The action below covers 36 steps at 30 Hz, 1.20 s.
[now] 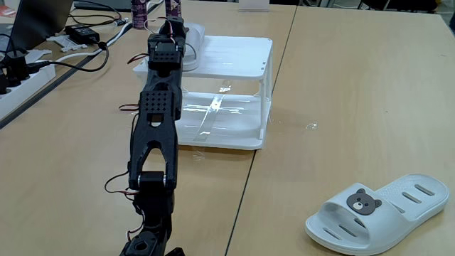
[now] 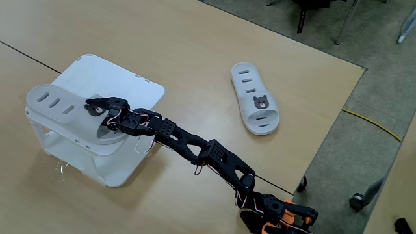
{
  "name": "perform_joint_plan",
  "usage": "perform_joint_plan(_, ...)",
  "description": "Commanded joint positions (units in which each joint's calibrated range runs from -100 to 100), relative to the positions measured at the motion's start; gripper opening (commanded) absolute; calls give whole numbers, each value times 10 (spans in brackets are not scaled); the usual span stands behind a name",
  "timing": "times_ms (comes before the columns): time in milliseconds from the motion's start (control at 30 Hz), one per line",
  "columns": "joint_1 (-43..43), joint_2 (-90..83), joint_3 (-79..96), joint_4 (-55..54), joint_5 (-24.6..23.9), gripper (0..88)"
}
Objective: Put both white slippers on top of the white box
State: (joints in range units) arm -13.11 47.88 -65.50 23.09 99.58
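Note:
One white slipper (image 2: 55, 104) lies flat on the white box (image 2: 133, 88), at the top's left side in that fixed view, its toe inside the edge. In the fixed view from behind the arm, this slipper (image 1: 195, 35) peeks out to the right of the arm, at the far left of the white box (image 1: 234, 57). My gripper (image 2: 95, 107) sits right over the slipper's strap, and its jaws are too small and dark to read. The gripper (image 1: 170, 30) is seen end-on there. The other white slipper (image 1: 380, 212), with a bear badge, lies on the table (image 2: 255, 97) far from the box.
Cables, a black adapter (image 1: 84, 33) and a power strip (image 1: 18, 78) lie at the table's far left. Two bottles (image 1: 139, 13) stand behind the box. In the high fixed view the table edge (image 2: 325, 143) runs near the loose slipper, with floor beyond.

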Motion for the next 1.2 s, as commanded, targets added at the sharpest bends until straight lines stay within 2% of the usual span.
perform_joint_plan(0,-4,-54,-38,6,4,291)
perform_joint_plan(233,-3,-162,86,7,4,294)
perform_joint_plan(400,-3,-271,185,119,4,294)
perform_joint_plan(600,-5,-384,277,175,4,294)
perform_joint_plan(967,-5,-737,646,174,4,294)
perform_joint_plan(1067,-2,-780,673,169,4,284)
perform_joint_plan(1100,2,-782,666,168,4,265)
perform_joint_plan(1167,3,-785,660,168,4,143)
